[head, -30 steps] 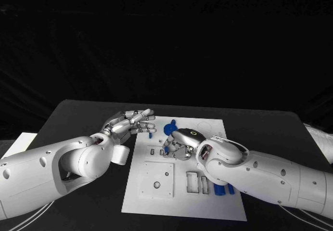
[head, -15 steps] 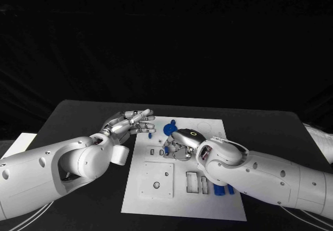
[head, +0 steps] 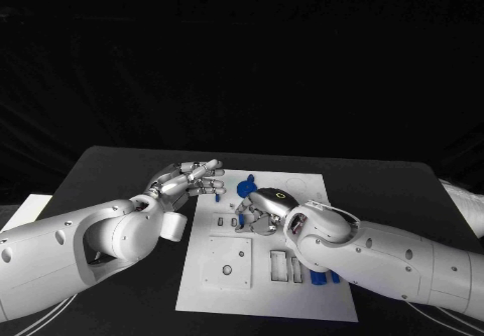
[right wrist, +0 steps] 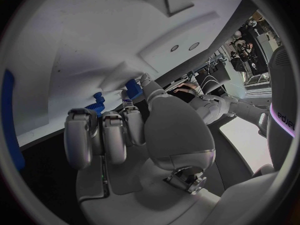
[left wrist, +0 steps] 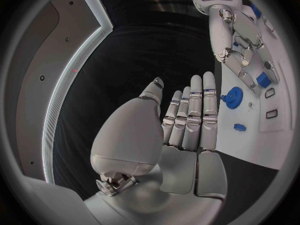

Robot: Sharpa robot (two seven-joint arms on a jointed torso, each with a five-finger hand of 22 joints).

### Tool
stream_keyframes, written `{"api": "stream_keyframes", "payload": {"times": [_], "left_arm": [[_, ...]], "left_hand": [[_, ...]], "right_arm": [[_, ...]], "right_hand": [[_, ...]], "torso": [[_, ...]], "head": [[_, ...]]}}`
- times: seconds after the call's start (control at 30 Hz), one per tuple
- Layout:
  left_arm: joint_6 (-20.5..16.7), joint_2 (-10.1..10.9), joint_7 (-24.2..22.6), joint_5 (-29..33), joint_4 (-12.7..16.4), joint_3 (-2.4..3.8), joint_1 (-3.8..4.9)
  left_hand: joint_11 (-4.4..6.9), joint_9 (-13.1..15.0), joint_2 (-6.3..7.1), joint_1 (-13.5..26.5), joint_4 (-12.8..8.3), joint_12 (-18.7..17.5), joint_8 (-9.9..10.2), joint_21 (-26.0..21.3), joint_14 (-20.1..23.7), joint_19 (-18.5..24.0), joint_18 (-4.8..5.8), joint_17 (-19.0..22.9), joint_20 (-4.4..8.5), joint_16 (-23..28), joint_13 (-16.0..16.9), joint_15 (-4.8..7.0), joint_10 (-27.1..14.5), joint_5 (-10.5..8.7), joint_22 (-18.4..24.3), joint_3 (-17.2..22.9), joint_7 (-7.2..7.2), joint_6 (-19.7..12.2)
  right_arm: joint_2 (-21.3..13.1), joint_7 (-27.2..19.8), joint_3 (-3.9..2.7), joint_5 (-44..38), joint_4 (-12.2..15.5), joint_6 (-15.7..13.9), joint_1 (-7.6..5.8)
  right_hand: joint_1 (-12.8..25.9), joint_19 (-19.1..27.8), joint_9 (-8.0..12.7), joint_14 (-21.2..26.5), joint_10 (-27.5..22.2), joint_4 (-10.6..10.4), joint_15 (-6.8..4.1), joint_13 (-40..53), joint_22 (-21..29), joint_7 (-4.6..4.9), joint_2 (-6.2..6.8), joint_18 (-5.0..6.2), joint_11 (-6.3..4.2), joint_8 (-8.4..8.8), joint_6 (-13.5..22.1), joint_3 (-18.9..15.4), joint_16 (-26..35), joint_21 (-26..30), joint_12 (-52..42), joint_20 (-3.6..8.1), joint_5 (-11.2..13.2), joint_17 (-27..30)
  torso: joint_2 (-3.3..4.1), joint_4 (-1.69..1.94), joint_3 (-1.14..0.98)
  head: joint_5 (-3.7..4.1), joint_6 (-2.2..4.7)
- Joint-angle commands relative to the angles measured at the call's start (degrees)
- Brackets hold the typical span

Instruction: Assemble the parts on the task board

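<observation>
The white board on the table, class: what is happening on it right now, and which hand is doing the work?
The right hand is bent down over the middle of the white board, fingers curled at a small blue part. The left hand hovers flat and empty beside the board's far left corner. A blue gear lies just beyond the right hand, and more blue pieces wait near its forearm.

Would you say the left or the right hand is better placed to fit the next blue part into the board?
Probably the right hand: it hangs curled low over the task board beside the blue gear. The left hand hovers with fingers straight, near the board's edge.
</observation>
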State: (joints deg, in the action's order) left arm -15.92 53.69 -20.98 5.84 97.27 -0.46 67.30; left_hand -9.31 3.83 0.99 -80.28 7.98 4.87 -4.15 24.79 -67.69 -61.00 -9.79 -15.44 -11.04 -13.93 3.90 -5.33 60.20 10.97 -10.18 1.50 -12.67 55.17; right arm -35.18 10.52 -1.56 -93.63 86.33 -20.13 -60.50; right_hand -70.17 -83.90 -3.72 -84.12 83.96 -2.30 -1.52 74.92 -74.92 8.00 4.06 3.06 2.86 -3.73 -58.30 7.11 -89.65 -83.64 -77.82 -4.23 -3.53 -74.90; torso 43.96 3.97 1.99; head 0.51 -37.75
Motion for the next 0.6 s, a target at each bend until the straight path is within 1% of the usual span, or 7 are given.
{"api": "stream_keyframes", "payload": {"times": [0.03, 0.2, 0.4, 0.43, 0.47, 0.5, 0.6], "left_arm": [[1.3, -0.1, 0.01, 0.13, -0.01, 0.03, 0.02], [1.71, -0.23, 1.68, -1.35, -0.7, 0.02, 0.02], [3.34, -0.66, 7.96, -9.59, -2.59, 0.01, 0.03], [3.41, -0.78, 9.36, -11.19, -2.91, 0.01, 0.03], [3.53, -0.89, 10.56, -12.44, -3.19, 0.01, 0.04], [3.69, -1.03, 12.23, -13.99, -3.55, 0.01, 0.05], [5.09, -1.42, 18.49, -19.15, -4.56, 0.02, 0.19]], "left_hand": [[-0.04, 0.01, -0.13, -0.5, -0.24, -0.31, 0.17, 0.35, 0.32, 0.22, -0.59, -0.1, 0.01, 0.34, 0.01, -0.04, -0.28, -0.32, 0.07, 0.01, -0.39, -0.09], [0.4, 0.14, -0.31, -0.23, -0.4, 0.1, -0.17, 0.88, -0.81, -0.28, -0.72, -0.66, 0.26, -0.24, 0.19, 0.4, 0.75, -0.37, -0.1, -0.01, 0.09, 0.64], [4.6, 0.49, -0.39, 1.6, 0.76, 4.26, -1.41, 9.48, -16.19, -10.65, -0.82, -7.46, 4.64, -10.3, 2.23, 5.16, 11.1, -0.37, -4.22, -0.3, 3.52, 4.47], [5.02, 0.51, -0.27, 1.74, 0.98, 4.77, -1.4, 11.44, -18.09, -12.33, -0.78, -12.53, 5.43, -15.74, 2.71, 5.77, 12.41, -0.34, -5.29, -0.29, 4.04, 4.76], [5.59, 0.53, 0.18, 1.87, 1.16, 5.51, -1.39, 14.27, -19.41, -14.02, -0.56, -24.74, 6.05, -28.37, 3.48, 6.48, 13.67, -0.37, -7.22, -0.41, 4.45, 4.96], [6.01, 0.6, 0.55, 1.98, 1.42, 6.37, -1.49, 18.81, -19.67, -15.19, -0.04, -34.79, 6.7, -38.74, 4.65, 6.82, 14.5, -0.36, -11.56, -0.44, 4.81, 5.19], [7.16, 0.93, 0.87, 3.36, 2.54, 11.37, -2.36, 32.34, -20.62, -17.92, 2.02, -55.49, 7.25, -58.73, 8.89, 7.41, 17.5, -0.41, -28.48, -1.02, 5.52, 5.67]], "right_arm": [[-0.06, -0.89, -0.01, -0.41, 0.35, -5.13, 0.04], [-0.94, -5.67, -0.05, 1.79, 1.65, -10.77, 0.09], [-4.1, -19.91, -0.8, 11.77, 3.87, -10.38, -0.65], [-4.76, -21.33, -0.93, 13.48, 4.23, -9.85, -0.94], [-5.36, -22.31, -1.04, 14.94, 4.55, -9.4, -1.2], [-6.24, -23.29, -1.16, 16.85, 5.01, -8.57, -1.59], [-9.5, -24.81, -1.42, 23.66, 6.6, -5.16, -3.14]], "right_hand": [[0.29, -1.05, -0.04, -5.88, -0.15, -0.41, 0.37, 7.91, -1.09, 0.04, 0.75, -0.21, 0.28, -0.03, 0.46, -0.73, -0.35, 0.33, 0.38, -0.36, 0.14, -15.1], [-0.01, -0.94, 0.03, -5.88, -0.55, -1.35, 0.47, 7.39, -0.8, 0.25, 1.28, -0.16, 0.44, 0.13, 1.34, -1.65, -0.35, 0.48, 1.08, -0.44, -0.17, -15.1], [-2.33, -0.05, 0.07, -5.69, -2.18, -1.99, 0.93, 5.69, 1.07, 0.89, 1.27, 0.2, 0.99, 0.23, 3.69, -2.25, 0.02, 1.57, 3.68, -0.86, -0.74, -14.4], [-2.67, 0.24, 0.06, -5.55, -2.57, -2.09, 1.01, 5.28, 1.73, 0.99, 1.41, 0.32, 1.08, 0.21, 4.09, -2.47, 0.3, 1.93, 4.32, -0.93, -0.85, -13.91], [-2.93, 0.45, 0.04, -5.47, -2.86, -2.18, 1.07, 4.97, 2.19, 1.05, 1.49, 0.42, 1.13, 0.17, 4.29, -2.65, 0.46, 2.2, 4.79, -0.99, -0.93, -13.63], [-3.21, 0.68, 0.02, -5.39, -3.2, -2.29, 1.11, 4.61, 2.73, 1.1, 1.56, 0.52, 1.18, 0.14, 4.48, -2.86, 0.65, 2.51, 5.34, -1.04, -1.03, -13.32], [-4.34, 1.74, -0.06, -4.86, -4.78, -2.59, 1.16, 2.84, 5.22, 1.15, 1.52, 1.01, 1.25, -0.02, 4.81, -3.43, 1.76, 3.96, 8.0, -1.14, -1.47, -11.51]], "torso": [[-0.01, 0.01, -0.01], [-0.05, -0.04, -0.1], [-0.63, -0.41, -0.4], [-0.8, -0.46, -0.52], [-0.92, -0.49, -0.57], [-1.12, -0.54, -0.69], [-1.66, -0.53, -1.0]], "head": [[-0.03, 0.06], [-0.07, 0.15], [-0.4, 0.31], [-0.48, 0.29], [-0.56, 0.28], [-0.64, 0.21], [-0.89, -0.01]]}}
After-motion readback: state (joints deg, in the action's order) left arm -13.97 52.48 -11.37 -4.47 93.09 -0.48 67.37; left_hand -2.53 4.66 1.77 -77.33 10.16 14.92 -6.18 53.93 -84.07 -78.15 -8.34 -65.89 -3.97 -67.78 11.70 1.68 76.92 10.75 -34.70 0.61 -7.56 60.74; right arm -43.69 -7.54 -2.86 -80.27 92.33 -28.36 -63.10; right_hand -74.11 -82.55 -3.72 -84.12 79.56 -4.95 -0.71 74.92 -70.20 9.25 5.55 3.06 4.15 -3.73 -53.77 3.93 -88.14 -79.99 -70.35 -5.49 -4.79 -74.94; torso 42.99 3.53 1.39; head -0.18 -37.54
